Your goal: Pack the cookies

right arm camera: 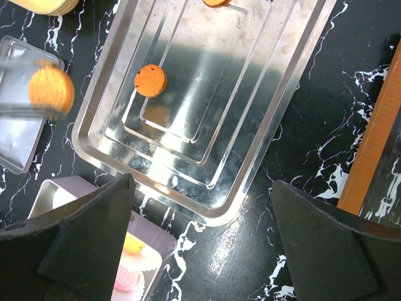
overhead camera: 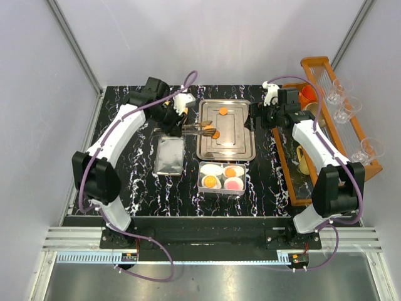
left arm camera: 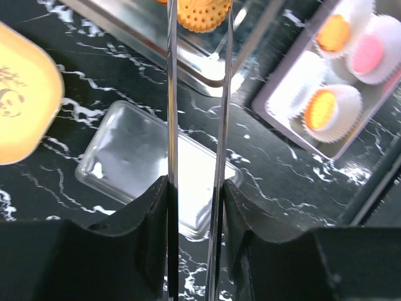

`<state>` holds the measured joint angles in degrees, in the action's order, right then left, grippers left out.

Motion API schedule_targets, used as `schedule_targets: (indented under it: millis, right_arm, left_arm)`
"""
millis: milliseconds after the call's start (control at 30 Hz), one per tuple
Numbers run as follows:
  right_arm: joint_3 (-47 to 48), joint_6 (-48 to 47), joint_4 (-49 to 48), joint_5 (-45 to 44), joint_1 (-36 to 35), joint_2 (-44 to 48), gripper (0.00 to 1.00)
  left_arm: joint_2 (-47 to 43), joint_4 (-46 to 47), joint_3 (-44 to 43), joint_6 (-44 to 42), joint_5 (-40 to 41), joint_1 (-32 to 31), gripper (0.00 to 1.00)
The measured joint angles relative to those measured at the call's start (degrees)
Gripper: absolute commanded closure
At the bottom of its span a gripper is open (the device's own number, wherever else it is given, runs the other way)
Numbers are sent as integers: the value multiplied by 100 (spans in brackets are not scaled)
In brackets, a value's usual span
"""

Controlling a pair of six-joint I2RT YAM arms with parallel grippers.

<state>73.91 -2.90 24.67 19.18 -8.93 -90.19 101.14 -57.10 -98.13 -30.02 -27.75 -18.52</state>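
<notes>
Left pincer grips tongs — their cookie cut off at the top edge.

Black marbled table, left gripper clasping metal tongs that pinch an orange cookie at the left edge of the steel tray, second cookie lying on the tray, pale purple box of paper cups just below, clear lid left of the tray.

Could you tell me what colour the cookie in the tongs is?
The cookie in the tongs is orange; best in right wrist view.
</notes>
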Motion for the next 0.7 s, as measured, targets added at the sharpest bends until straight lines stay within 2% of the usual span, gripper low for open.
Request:
schedule_targets:
  millis: [167, 367, 700]
  right_arm:
    - [0, 4, 0, 13, 0, -50, 0]
    - [0, 2, 0, 42, 0, -57, 0]
    - [-59, 4, -2, 46, 0, -57, 0]
  left_arm:
    - [-592, -133, 608, -61, -74, -450, 100]
    - [-901, -234, 1067, -55, -92, -962, 100]
    - [-1196, -236, 1578, -13, -57, -1283, 100]
